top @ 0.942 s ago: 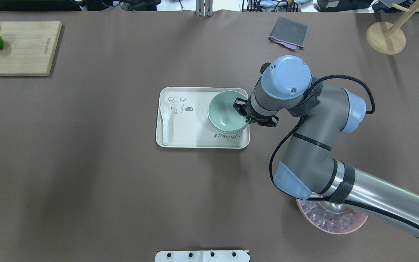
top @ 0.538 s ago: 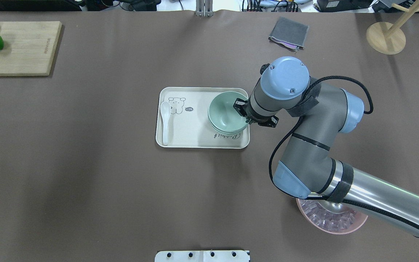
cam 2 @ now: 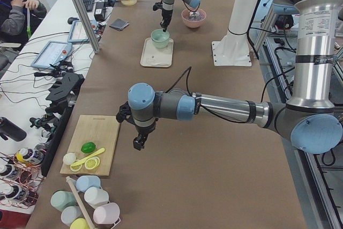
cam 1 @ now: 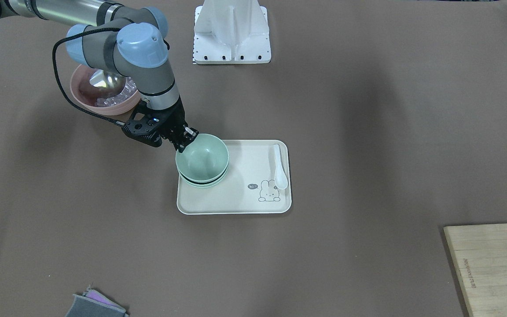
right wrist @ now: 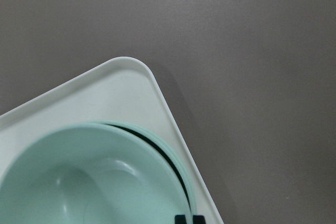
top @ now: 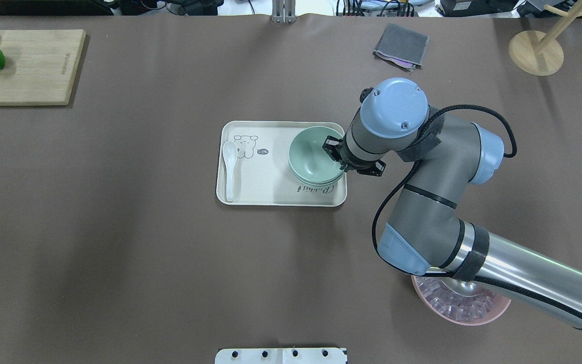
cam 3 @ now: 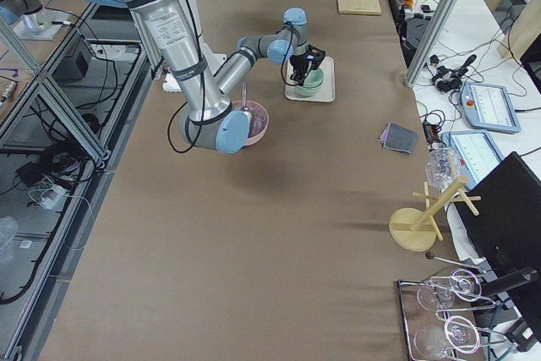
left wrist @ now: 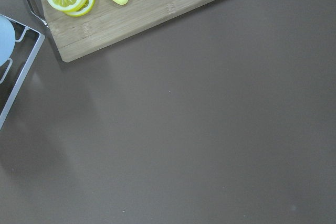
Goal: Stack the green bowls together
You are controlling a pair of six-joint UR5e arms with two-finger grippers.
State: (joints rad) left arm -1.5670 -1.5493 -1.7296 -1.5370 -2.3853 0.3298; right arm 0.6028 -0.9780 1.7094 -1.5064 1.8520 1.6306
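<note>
Right gripper [cam 1: 186,141] clenched on near rim of top green bowl [cam 1: 202,156], nested in lower green bowls [cam 1: 200,184] directly under fingertips, at tray [cam 1: 236,200] end closest to tool. Over past second: wrist shifted a hair, bowl unmoved. Placement looks finished, three-bowl stack apparently complete; release and retreat remain. Left gripper [cam 2: 138,144] far off; open or closed, cannot tell.

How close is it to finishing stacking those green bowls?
Nearly done. The green bowls already sit nested on the tray. The right gripper pinches the rim of the top bowl, and a dark gap beneath suggests it isn't fully seated. Left: settle it, let go, withdraw.
</note>
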